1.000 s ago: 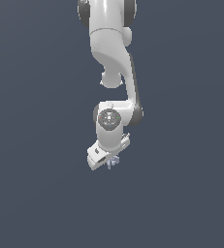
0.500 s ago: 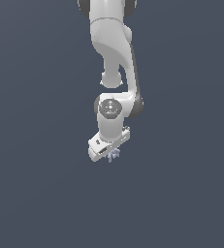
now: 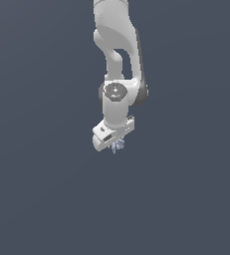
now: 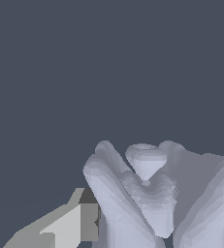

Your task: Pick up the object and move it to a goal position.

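Claw point(image 3: 116, 145) hangs below the white arm point(image 3: 117, 60) near the middle of the exterior view, closed on the object point(image 3: 118, 146), whose pale spikes stick out just under the white hand. Flat dark grey fills the picture on every side of the arm, with no desk edge or corner to be seen and wide open room to either side and below. From the wrist view the object point(image 4: 152, 193) looms large between the fingers point(image 4: 67, 227), its lavender-grey lobes crossing one another, one finger pressed against its flank.
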`<action>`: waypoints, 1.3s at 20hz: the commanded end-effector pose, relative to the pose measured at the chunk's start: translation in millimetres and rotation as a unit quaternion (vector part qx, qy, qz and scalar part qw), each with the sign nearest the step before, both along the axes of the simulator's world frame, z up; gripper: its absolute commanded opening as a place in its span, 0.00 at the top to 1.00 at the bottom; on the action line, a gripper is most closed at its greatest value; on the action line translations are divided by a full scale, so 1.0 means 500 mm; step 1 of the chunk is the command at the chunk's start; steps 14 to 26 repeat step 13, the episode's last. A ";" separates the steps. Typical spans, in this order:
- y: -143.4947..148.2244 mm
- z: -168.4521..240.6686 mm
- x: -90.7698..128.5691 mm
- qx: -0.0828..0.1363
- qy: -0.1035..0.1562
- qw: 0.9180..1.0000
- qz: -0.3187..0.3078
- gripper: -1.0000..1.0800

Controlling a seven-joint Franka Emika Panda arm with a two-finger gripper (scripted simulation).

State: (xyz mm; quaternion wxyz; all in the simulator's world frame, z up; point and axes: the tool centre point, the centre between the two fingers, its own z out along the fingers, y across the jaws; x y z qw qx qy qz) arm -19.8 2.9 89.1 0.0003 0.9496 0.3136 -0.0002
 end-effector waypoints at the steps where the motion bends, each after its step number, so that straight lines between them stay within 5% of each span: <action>1: 0.003 0.014 -0.024 0.000 0.000 1.000 0.000 1.00; 10: 0.009 0.043 -0.070 0.000 0.000 1.000 0.000 1.00; 26: 0.009 0.045 -0.074 0.000 0.000 1.000 0.000 1.00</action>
